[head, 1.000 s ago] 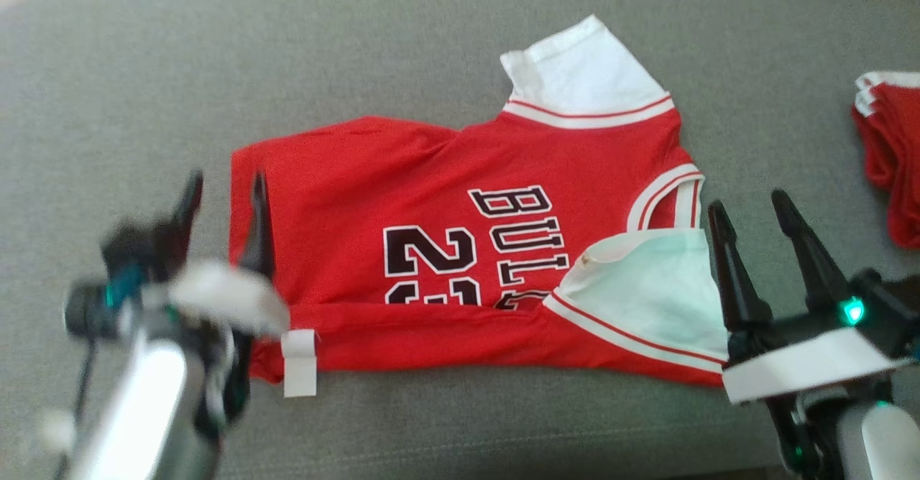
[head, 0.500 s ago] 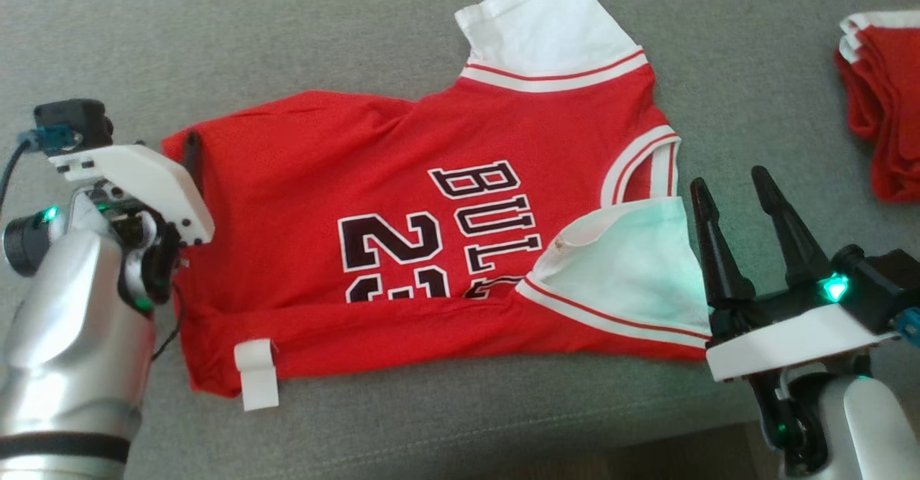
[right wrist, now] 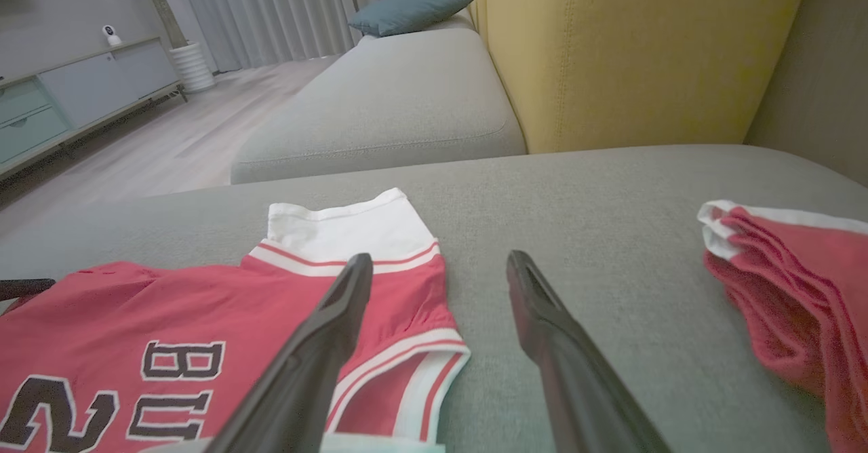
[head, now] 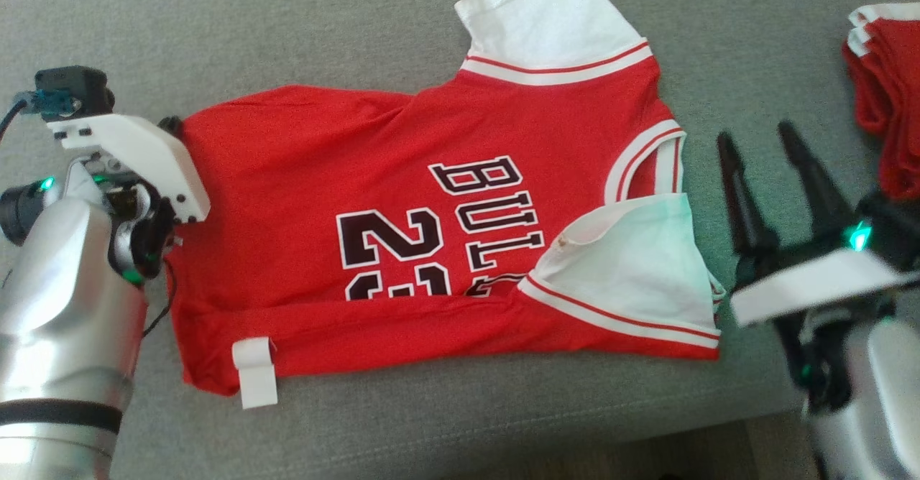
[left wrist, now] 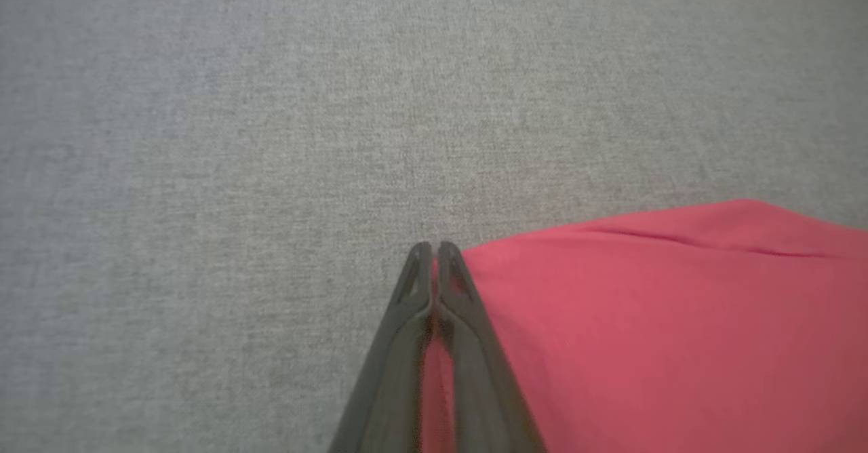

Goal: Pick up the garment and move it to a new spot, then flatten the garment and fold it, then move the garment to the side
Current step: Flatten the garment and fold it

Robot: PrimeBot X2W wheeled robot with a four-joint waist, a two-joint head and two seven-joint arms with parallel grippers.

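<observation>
You count here: one red jersey (head: 431, 236), one white tag (head: 255, 372) on it, one folded red pile (head: 891, 92), one teal cushion (right wrist: 410, 9), two grippers: left gripper (left wrist: 434, 256), right gripper (head: 756, 134).

On the chest of the red jersey (head: 302, 149), well to the left of the right gripper (head: 756, 134) and its spread jaws, black white-edged capitals read "BUL", running sideways, with the rest of the word tucked under a fold. Next to them, on the side nearer the left gripper (left wrist: 432, 248), whose jaws are pinched on the jersey's edge, stands a big "2" and the top of a second digit that the fold cuts off. The small white tab (head: 255, 374) at the hem shows no print I can make out
</observation>
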